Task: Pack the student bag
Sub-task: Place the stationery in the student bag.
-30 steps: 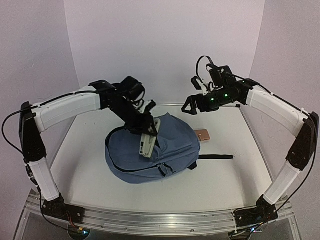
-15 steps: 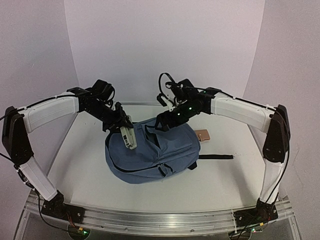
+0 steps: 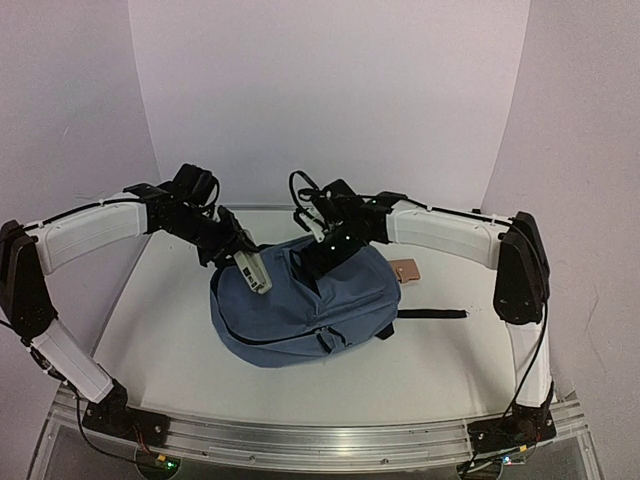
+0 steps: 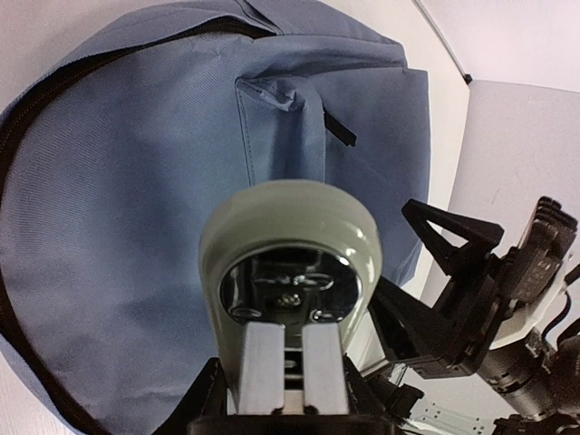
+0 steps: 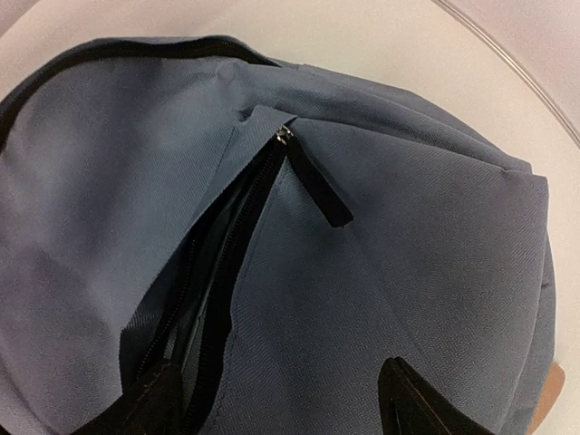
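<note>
My right claw [image 3: 318, 256] had swung in from high on the right and come down over the student bag [image 3: 300, 312], its fingers [image 5: 419, 410] apart with nothing between them. They had drawn in a little on the way. My left claw [image 3: 247, 262] had pulled back from the middle of the bag to its far left edge, clamped on the pale stapler [image 4: 290, 237] (a stapler as far as I could judge).

I took this to mean the right was going to hold the pocket open while the left fed the stapler in; nothing was packed yet.

The bag lay flat in the middle of the table [image 3: 170, 330]. The front pocket's zip [image 5: 227, 272] stood open, its mouth dark, and I could see nothing inside. Whether the main compartment was unzipped I could not tell. A small tan thing [image 3: 407, 270] lay just beside the bag.
</note>
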